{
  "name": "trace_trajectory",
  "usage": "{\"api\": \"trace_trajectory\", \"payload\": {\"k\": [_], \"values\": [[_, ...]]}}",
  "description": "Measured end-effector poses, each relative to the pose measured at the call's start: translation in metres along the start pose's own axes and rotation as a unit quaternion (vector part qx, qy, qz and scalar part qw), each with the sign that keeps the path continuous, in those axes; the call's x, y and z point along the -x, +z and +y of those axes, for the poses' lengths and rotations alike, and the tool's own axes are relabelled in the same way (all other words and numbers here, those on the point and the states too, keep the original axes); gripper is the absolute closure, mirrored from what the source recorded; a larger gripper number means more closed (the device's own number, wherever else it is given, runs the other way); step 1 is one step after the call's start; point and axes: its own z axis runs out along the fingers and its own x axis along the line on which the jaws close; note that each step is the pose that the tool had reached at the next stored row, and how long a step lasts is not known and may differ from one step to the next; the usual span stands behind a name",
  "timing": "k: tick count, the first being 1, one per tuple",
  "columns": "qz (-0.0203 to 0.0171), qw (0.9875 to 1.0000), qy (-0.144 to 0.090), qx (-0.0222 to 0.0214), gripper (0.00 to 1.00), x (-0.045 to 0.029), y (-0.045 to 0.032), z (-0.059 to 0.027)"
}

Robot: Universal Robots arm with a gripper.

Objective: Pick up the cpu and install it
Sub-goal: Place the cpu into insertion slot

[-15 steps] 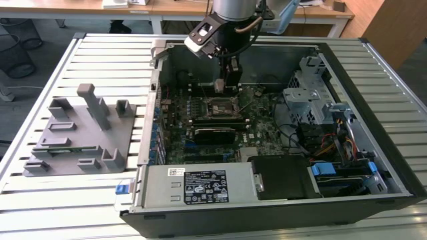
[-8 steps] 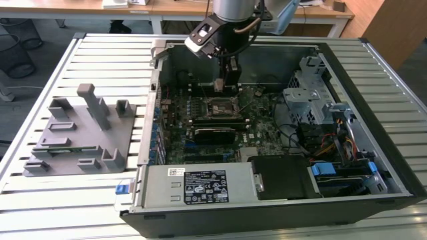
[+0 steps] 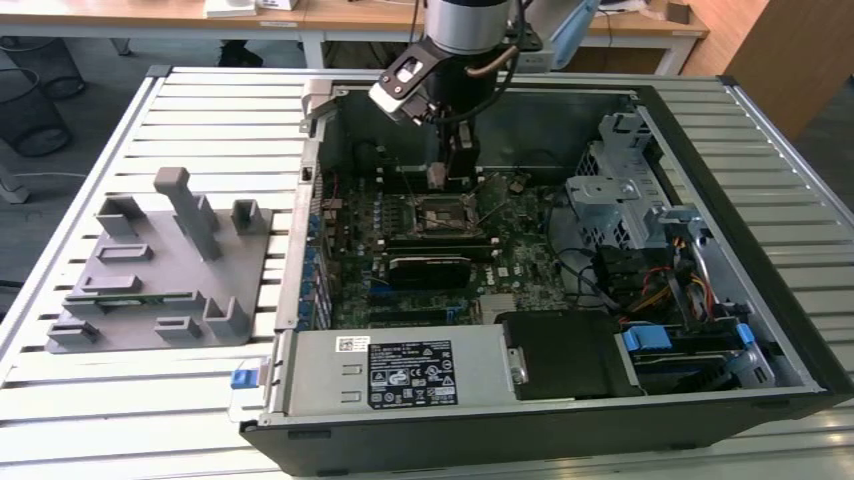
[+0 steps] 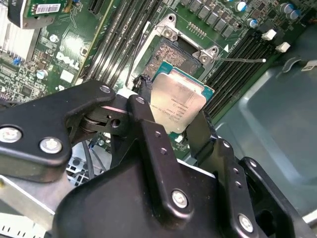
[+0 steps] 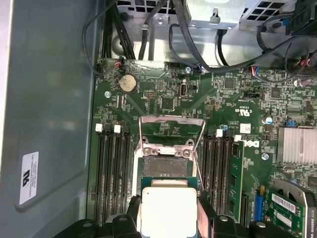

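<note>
cpu (image 4: 177,101) in hand (image 4: 173,118), near mobo socket (image 4: 174,53).

I'm getting the exterior view from high up and well back from the socket (image 3: 441,213), tilting down over the whole open computer case (image 3: 561,440). Both wrist views are riding close above that socket. The second is slanting in past the gripper (image 4: 173,111), and the first is looking almost straight down. They're sharing the socket (image 5: 166,166), the memory slots (image 5: 111,173) beside it and the cpu (image 4: 177,96).
</note>
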Motion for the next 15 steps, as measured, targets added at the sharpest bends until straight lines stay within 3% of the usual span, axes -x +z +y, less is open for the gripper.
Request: {"api": "trace_trajectory", "payload": {"k": [7,15], "values": [[0.0000,1.0000,0.000,0.0000,0.47,-0.0001,0.0110,-0.0001],[0.0000,1.0000,0.000,0.0000,0.47,-0.0002,0.0179,-0.0002]]}}
